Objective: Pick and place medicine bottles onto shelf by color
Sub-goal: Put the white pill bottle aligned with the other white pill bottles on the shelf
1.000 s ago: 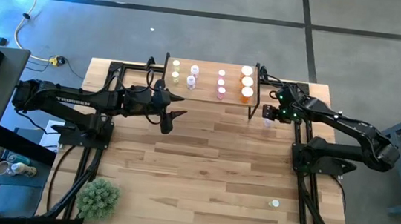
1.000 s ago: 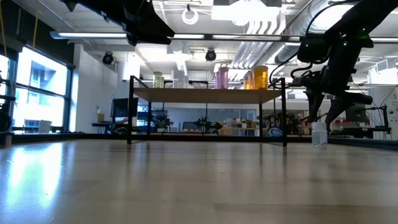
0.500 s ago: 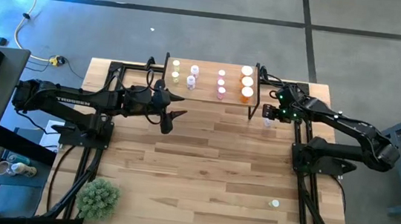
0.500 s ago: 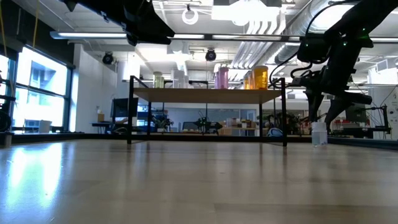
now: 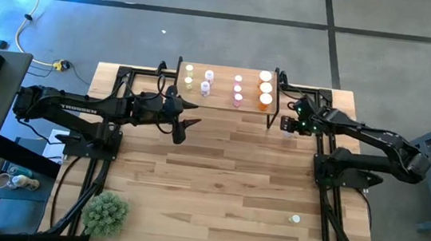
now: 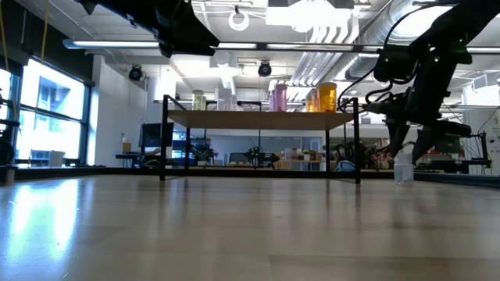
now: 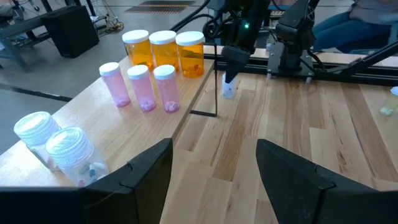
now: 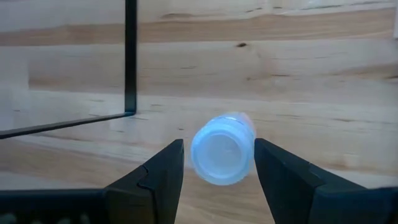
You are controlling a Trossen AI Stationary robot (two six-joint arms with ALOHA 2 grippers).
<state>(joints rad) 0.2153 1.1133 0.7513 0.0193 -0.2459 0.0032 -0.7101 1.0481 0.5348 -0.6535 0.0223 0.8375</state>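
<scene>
Shelf: a small wood-topped shelf [image 5: 221, 103] on thin black legs stands at the far edge of the bench [image 5: 224, 194], carrying medicine bottles in colour rows: yellow-green [image 5: 188, 80], pale lavender [image 5: 206, 83], pink [image 7: 143, 88] and orange [image 7: 165, 53].
Loose bottle: one pale, white-capped medicine bottle [image 8: 222, 148] stands on the bench just beside the shelf's right-hand legs, outside the frame.
Right gripper: the right gripper [image 8: 219, 171] hangs directly over that bottle, its fingers spread to either side of the cap with a sliver of gap on each side; it has hold of nothing.
Left gripper: the left gripper [image 7: 214, 168] hovers above the bench in front of the shelf's left end, fingers parted and empty.
In the way: a black shelf leg [image 8: 130, 57] and its floor rail stand just beside the loose bottle, near the right gripper.
Elsewhere: a spiky green plant [image 5: 106, 212] sits at the near-left corner; a small pale object [image 5: 294, 219], too small to identify, lies near the right front.
Change: since a second ago the right gripper has come lower and slightly toward the shelf, closer over the bottle; the left arm has not moved.
</scene>
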